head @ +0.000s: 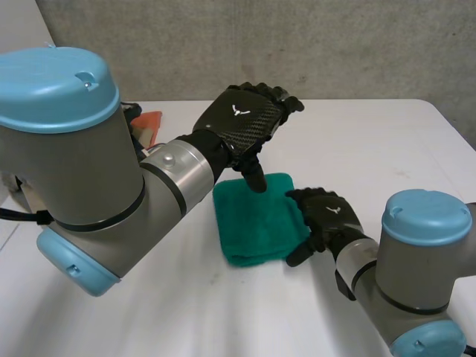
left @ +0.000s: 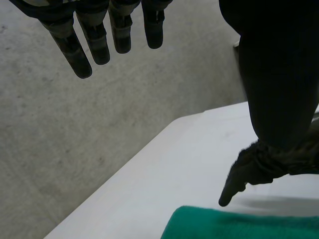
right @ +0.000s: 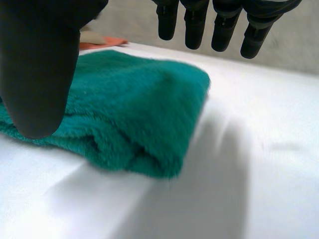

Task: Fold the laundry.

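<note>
A green towel lies folded into a thick pad in the middle of the white table. My left hand hovers above the towel's far edge, open, fingers straight and holding nothing. Its thumb points down at that edge, and in the left wrist view the thumb's tip ends just over the towel. My right hand rests at the towel's right edge, open. In the right wrist view its straight fingers and thumb stand over the folded towel without gripping it.
An orange and red item lies at the table's back left, partly behind my left arm, and appears beyond the towel as the orange item. A grey wall runs behind the table's far edge.
</note>
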Robot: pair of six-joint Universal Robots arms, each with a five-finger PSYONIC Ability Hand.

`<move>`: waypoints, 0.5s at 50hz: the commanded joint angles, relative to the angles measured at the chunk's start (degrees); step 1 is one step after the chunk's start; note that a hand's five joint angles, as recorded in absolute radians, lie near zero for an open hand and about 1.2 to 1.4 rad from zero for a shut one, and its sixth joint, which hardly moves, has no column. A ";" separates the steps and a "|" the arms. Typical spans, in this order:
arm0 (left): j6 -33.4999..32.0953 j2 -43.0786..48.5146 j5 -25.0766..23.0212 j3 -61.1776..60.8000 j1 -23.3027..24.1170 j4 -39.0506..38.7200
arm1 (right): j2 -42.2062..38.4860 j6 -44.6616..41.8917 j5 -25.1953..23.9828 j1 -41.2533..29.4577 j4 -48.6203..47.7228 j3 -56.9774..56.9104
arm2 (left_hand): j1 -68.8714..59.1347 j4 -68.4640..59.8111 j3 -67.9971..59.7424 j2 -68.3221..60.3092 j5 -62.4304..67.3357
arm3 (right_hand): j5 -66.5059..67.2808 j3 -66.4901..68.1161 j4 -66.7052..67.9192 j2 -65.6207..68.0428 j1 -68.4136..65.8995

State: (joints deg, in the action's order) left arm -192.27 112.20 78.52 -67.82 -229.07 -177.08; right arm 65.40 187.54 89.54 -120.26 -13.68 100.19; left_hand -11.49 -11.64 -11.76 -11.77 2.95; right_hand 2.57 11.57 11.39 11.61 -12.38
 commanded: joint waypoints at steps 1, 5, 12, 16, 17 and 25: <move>0.49 -0.14 -1.53 0.14 0.03 -0.02 | -3.26 7.49 1.43 0.99 2.96 -0.87 | 1.49 1.64 1.76 1.77 -2.95 | -1.57 -0.56 -0.39 -0.61 1.38; 0.49 0.03 -1.44 0.14 0.12 -0.02 | -5.37 7.58 2.22 0.03 1.56 -1.40 | 1.49 1.64 1.76 1.77 -2.95 | -0.38 0.62 0.79 0.58 0.19; 0.49 0.56 -1.36 0.05 0.12 -0.02 | -8.09 7.49 6.52 -2.43 -2.66 -3.07 | 1.49 1.64 1.76 1.77 -2.95 | 2.97 3.98 4.15 3.94 -3.16; 0.49 0.39 -1.36 -0.21 0.12 -0.02 | -9.68 7.32 7.67 -2.79 -3.81 -4.30 | 1.49 1.64 1.76 1.77 -2.95 | 5.83 6.84 7.01 6.79 -6.02; 0.49 0.39 -1.27 -0.30 0.12 -0.02 | -10.29 7.23 7.84 -2.79 -4.07 -4.74 | 1.49 1.64 1.76 1.77 -2.95 | 8.34 9.34 9.52 9.30 -8.53; 0.58 -0.49 -1.36 -1.00 -0.23 -0.20 | -11.70 6.61 7.49 -1.91 -5.56 -5.88 | 1.49 1.64 1.76 1.77 -2.95 | 30.69 31.69 31.87 31.65 -30.88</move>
State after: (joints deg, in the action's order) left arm -191.76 112.35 77.21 -68.35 -229.08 -177.10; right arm 54.50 194.49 97.43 -122.88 -18.34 95.06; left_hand -11.49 -11.64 -11.76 -11.77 2.95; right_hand 19.06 29.44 29.44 29.53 -28.80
